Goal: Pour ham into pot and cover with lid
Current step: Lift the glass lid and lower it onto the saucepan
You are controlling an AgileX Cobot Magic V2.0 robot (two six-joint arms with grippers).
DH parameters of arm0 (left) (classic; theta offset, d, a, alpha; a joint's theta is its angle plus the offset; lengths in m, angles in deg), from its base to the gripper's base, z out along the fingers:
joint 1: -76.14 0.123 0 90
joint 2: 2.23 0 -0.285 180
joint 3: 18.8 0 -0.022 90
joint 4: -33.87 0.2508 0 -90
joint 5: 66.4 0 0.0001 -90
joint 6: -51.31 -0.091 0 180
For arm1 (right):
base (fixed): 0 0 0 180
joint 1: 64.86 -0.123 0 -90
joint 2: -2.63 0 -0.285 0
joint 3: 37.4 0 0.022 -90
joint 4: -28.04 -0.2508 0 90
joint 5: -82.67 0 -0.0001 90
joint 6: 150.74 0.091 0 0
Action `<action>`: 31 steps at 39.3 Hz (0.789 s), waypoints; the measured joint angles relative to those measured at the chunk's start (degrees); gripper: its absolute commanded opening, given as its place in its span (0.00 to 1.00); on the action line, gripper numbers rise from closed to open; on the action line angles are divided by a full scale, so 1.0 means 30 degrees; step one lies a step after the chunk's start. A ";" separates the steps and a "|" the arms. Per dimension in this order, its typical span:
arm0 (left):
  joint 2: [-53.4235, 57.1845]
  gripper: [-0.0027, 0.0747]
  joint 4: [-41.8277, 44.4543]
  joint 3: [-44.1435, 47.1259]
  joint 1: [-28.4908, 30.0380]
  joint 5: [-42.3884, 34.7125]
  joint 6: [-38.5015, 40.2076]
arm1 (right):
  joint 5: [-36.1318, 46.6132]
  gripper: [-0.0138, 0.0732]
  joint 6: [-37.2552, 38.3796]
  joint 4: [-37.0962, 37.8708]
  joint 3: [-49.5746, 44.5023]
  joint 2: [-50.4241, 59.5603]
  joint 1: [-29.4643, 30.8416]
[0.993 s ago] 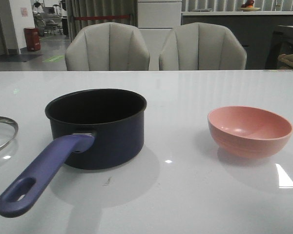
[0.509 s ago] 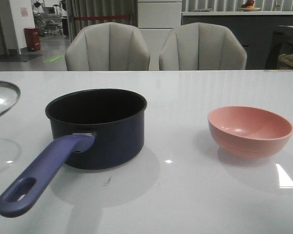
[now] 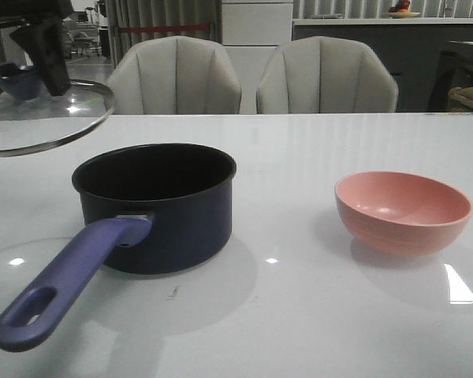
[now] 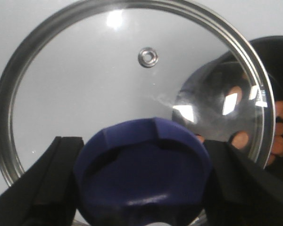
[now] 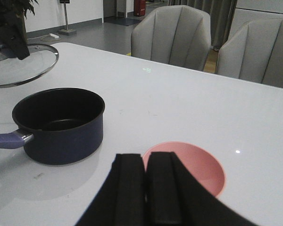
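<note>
Above pot (image 3: 156,206), lid (image 3: 43,118) in left tool (image 3: 33,59)

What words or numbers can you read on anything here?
None can be read.
Lid: no letters show on the glass or its knob.
Pot: no label shows.
Bowl: plain, no writing.
Green mark on the floor: too small and blurred to read.

table (image 3: 315,150): glossy white, ceiling lights glinting off it
chairs (image 3: 173,75): two pale padded ones, far side
floor (image 5: 92,30): grey, shiny
red bin (image 3: 52,63): back left
</note>
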 measured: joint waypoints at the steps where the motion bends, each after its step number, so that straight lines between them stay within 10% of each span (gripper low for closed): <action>1: 0.0000 0.20 0.0000 0.0000 -0.0236 0.0051 0.0000 | 0.0000 0.33 0.0000 0.0000 0.0000 0.0000 0.0000; 31: -0.0980 0.20 -0.0149 -0.1932 -0.4051 0.1153 -0.1132 | 0.0000 0.33 0.0000 0.0000 0.0000 0.0000 0.0000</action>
